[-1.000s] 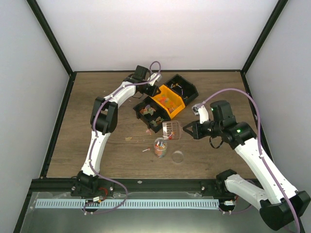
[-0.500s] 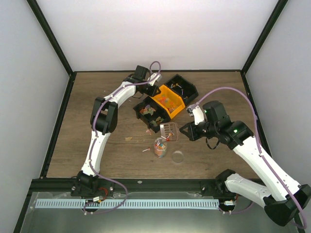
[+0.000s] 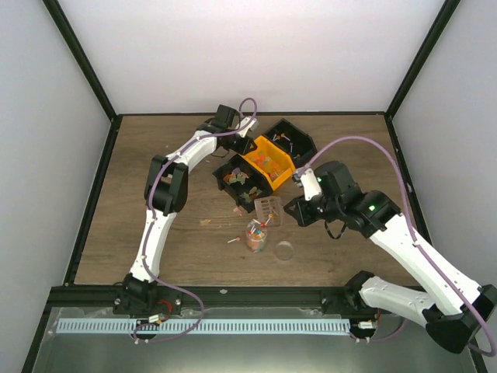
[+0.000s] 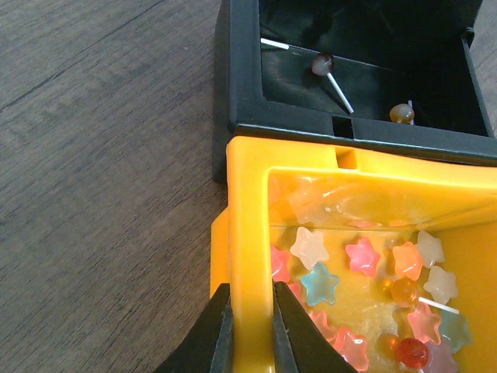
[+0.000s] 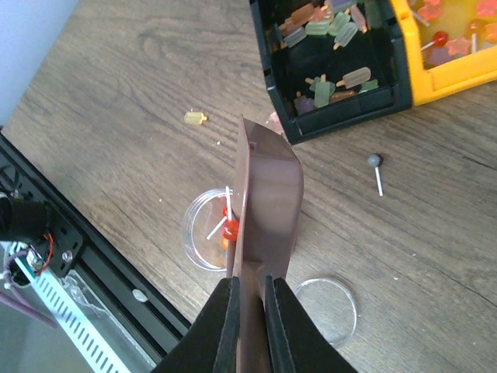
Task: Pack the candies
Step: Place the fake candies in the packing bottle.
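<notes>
- Candies (image 3: 255, 236) of mixed colours are seen inside the clear cup (image 5: 198, 233), which stands upright on the table (image 4: 101, 155).
- More are kept in the bins: star shapes in the orange bin (image 4: 248, 225), ice-lolly shapes in the front black bin (image 5: 349, 116), and lollipops in the rear black bin (image 4: 295, 124).
- A translucent brown scoop (image 5: 268, 194) is clamped edge-on by the right gripper (image 5: 250, 287) and held over the cup's rim.
- The orange bin's wall is pinched by the left gripper (image 4: 250, 299).
- A clear lid (image 5: 326, 311), a grey lollipop (image 5: 374, 162) and a yellow sweet (image 5: 195, 118) lie loose on the table.
</notes>
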Available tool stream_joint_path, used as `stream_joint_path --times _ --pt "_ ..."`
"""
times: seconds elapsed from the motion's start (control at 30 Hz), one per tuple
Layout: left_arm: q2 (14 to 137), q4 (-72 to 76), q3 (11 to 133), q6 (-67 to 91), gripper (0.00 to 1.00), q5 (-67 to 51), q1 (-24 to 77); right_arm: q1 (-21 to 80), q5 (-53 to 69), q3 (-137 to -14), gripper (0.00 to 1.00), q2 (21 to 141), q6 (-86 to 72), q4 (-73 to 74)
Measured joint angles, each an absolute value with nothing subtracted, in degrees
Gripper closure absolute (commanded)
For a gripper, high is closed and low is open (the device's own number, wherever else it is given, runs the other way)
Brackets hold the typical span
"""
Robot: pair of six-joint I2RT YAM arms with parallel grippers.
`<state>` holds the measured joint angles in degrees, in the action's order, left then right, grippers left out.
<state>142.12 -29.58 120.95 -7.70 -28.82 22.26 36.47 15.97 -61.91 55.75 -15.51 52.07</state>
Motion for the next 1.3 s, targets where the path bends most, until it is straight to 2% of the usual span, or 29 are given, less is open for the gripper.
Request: stream_joint_path --times 0.17,0.43,0.77,1.3 --pt "142.12 -29.58 120.95 -7.7 0.96 -28.82 22.26 40.25 13.1 -62.13 0.99 57.6 -16.14 52.42" --pt "142.12 -29.58 120.95 -7.7 0.96 -28.84 22.26 40.34 10.33 -62.43 0.99 57.69 -16.56 52.53" --pt "142.12 -29.58 120.95 -7.7 0.96 -28.93 22.26 40.34 9.43 -68.97 0.99 58.43 -16.49 54.26" --pt "142.12 -29.19 120.66 -7.49 0.96 -29.26 22.15 41.58 4.8 -67.88 0.99 58.98 -15.77 55.35"
